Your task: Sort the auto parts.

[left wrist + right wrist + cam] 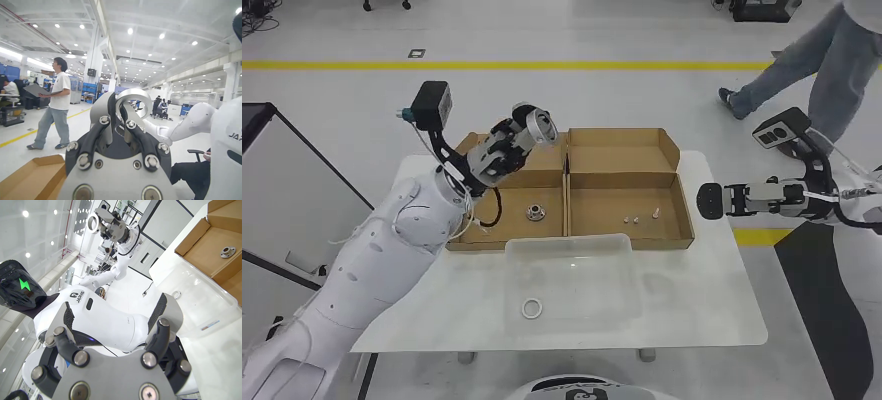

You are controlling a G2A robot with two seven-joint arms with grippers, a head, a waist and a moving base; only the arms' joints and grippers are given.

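My left gripper is raised above the back left compartment of the cardboard box, shut on a large silver metal ring. In the left wrist view the ring stands upright, its rim pinched between the fingers. The right wrist view shows that ring high above the table. My right gripper is open and holds nothing. It hovers beyond the table's right edge, pointing towards the box. A metal flange lies in the front left compartment.
Three small white parts lie in the front right compartment. A clear plastic bin stands in front of the box, with a small white ring in it. A person walks across the floor behind the table.
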